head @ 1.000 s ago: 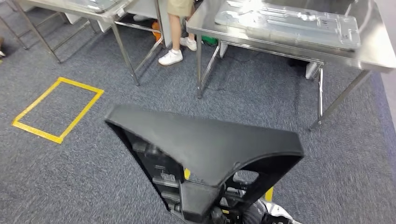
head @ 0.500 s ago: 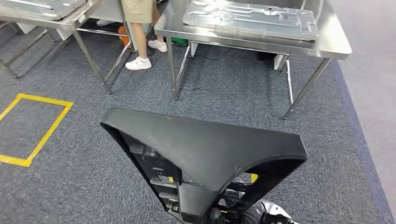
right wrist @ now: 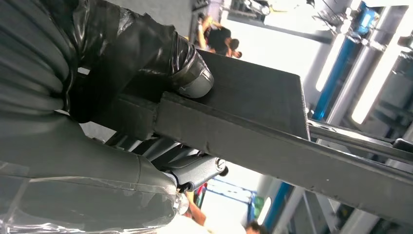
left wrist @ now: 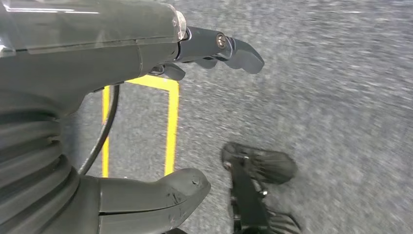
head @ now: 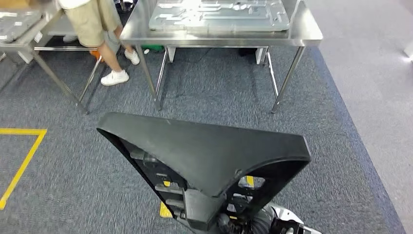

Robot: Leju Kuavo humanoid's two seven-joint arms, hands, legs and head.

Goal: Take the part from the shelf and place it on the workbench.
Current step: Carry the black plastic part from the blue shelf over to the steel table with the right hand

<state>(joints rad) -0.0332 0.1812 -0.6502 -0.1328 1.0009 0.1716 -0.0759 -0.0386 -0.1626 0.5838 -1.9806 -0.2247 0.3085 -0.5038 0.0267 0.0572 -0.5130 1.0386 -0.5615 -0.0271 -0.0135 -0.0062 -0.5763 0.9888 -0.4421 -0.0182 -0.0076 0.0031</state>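
Part (head: 214, 156), big and black, sits clamped in the right hand (right wrist: 146, 97), long side lying crossways, with the surface (head: 302, 36) well apart straight ahead. Left hand (left wrist: 146, 97) hangs spread, holding nothing.

A steel tabletop (head: 302, 35) carries a flat metal panel (head: 219, 14); it stands on grey carpet (head: 219, 97) marked with yellow tape (head: 22, 161).

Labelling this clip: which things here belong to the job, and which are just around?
Job:
- large black triangular plastic part, held by right hand
- steel workbench

Around:
- grey metal panel
- yellow floor tape
- person
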